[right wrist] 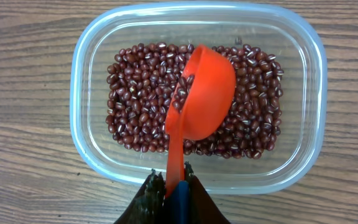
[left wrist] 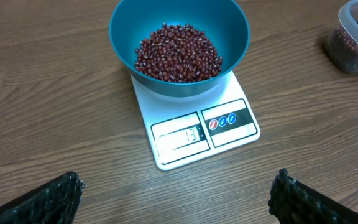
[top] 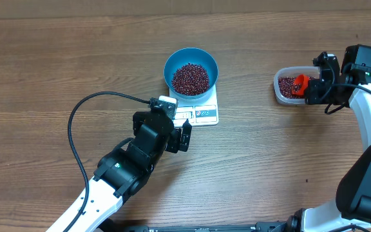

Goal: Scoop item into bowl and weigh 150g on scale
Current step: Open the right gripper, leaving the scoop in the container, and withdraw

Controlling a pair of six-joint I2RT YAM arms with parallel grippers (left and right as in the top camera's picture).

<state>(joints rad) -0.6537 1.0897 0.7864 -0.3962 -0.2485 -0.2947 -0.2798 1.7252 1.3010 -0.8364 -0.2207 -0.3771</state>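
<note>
Right gripper (right wrist: 169,183) is clamped narrow on the handle of an orange-red scoop (right wrist: 204,93). In the wrist view the handle runs up from 6 o'clock and the scoop head sits over the middle of a clear plastic tub (right wrist: 79,124). The head is tilted, with a few beans clinging at its 9 o'clock edge. The tub has a layer of the small dark red beans (right wrist: 135,112) covering its floor, and nothing sits between the gripper and the tub.

Left gripper (left wrist: 176,186) is spread wide and holding nothing. Its 2 black fingers (left wrist: 55,199) poke in from the bottom corners of its own view, above bare tabletop (top: 44,51).

Just past it toward 12 o'clock is the white scale (left wrist: 166,106), with its display (left wrist: 179,137) and button panel (left wrist: 229,121) on the edge nearest the gripper. I can't read the digits reliably.

The blue bowl (left wrist: 229,31) sits on the far part of the scale with a good heap of beans inside.

From overhead the tub is at about 3 o'clock from the bowl, well apart. The left arm comes in from roughly 7 o'clock of the scale, and its black cable (top: 76,129) loops out on the tabletop toward 9 o'clock.
</note>
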